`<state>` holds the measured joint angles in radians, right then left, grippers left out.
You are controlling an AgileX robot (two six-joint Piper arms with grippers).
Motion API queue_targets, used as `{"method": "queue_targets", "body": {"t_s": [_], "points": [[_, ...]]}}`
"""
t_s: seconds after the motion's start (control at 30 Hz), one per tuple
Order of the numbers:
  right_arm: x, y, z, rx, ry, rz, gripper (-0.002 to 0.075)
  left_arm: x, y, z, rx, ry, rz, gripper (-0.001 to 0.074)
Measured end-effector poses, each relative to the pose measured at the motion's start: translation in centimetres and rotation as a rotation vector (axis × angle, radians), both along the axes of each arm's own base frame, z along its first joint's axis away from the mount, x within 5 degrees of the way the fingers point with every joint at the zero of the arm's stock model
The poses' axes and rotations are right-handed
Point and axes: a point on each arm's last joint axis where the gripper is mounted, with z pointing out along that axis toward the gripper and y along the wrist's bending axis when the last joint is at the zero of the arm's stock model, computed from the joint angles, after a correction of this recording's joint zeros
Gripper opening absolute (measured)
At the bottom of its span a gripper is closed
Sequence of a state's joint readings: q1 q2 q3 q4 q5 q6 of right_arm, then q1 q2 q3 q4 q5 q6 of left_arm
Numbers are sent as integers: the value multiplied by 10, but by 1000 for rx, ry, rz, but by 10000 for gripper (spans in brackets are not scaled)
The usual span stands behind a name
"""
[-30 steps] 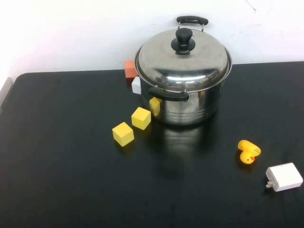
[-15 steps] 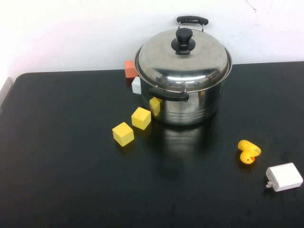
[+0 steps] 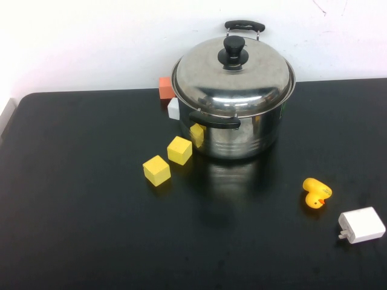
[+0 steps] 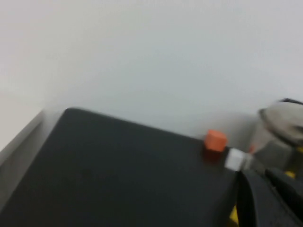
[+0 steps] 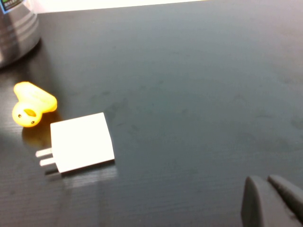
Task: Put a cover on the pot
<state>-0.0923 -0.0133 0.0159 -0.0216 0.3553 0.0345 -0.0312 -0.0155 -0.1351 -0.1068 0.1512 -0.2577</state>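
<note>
The large steel pot point(image 3: 242, 136) stands at the back middle of the black table point(image 3: 91, 229), and the domed steel lid point(image 3: 233, 78) with its black knob point(image 3: 233, 51) sits on it. Neither arm shows in the high view. In the left wrist view my left gripper point(image 4: 267, 189) is shut and empty, well back from the pot point(image 4: 279, 137). In the right wrist view my right gripper point(image 5: 267, 189) is shut and empty over bare table, with the pot's base point(image 5: 16, 28) far off.
Two yellow cubes point(image 3: 156, 170) point(image 3: 179, 150) lie left of the pot. An orange block point(image 3: 165, 88) and a white cube point(image 3: 174, 109) sit behind them. A yellow duck point(image 3: 316, 193) and a white charger point(image 3: 361, 225) lie at the right front.
</note>
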Motion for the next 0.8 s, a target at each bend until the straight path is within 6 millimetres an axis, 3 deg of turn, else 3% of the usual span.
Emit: {"method": "queue_targets", "body": {"t_s": [0.2, 0.5, 0.8], "points": [[0, 0, 0, 0, 0, 0, -2, 9, 6, -47, -9, 114, 103, -1], [0, 0, 0, 0, 0, 0, -2, 8, 6, -63, 89, 272, 96, -1], [0, 0, 0, 0, 0, 0, -2, 7, 6, -63, 89, 279, 93, -1]]}}
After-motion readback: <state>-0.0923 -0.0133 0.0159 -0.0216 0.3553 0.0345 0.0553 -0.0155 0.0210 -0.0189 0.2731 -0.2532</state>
